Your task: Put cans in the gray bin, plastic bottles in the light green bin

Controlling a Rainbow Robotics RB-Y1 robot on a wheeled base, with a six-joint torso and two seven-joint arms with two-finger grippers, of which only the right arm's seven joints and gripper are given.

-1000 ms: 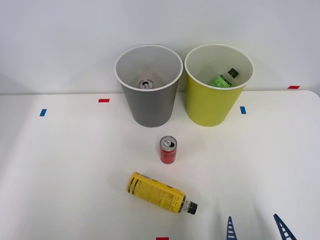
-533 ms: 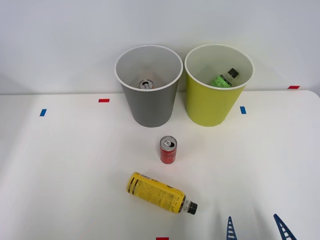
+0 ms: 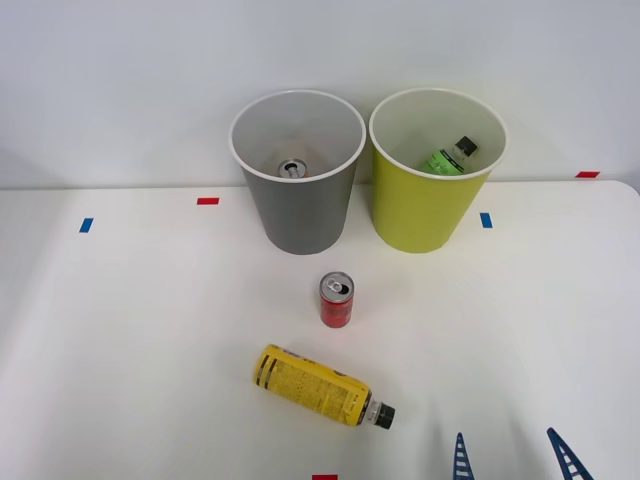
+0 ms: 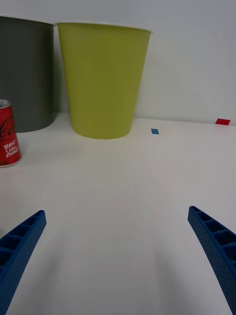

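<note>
Fingers (image 3: 512, 455) spread wide, empty, above the table (image 3: 150, 350), near nothing.

White table (image 3: 130, 330): bins (image 3: 300, 215), red can (image 3: 336, 300), yellow bottle (image 3: 315, 386)

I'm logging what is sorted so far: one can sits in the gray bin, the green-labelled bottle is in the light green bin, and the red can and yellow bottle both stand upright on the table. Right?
Not quite. The yellow bottle lies on its side, as the front view shows; only the red can stands upright. The can in the gray bin and the green-labelled bottle in the light green bin are as you say.
</note>
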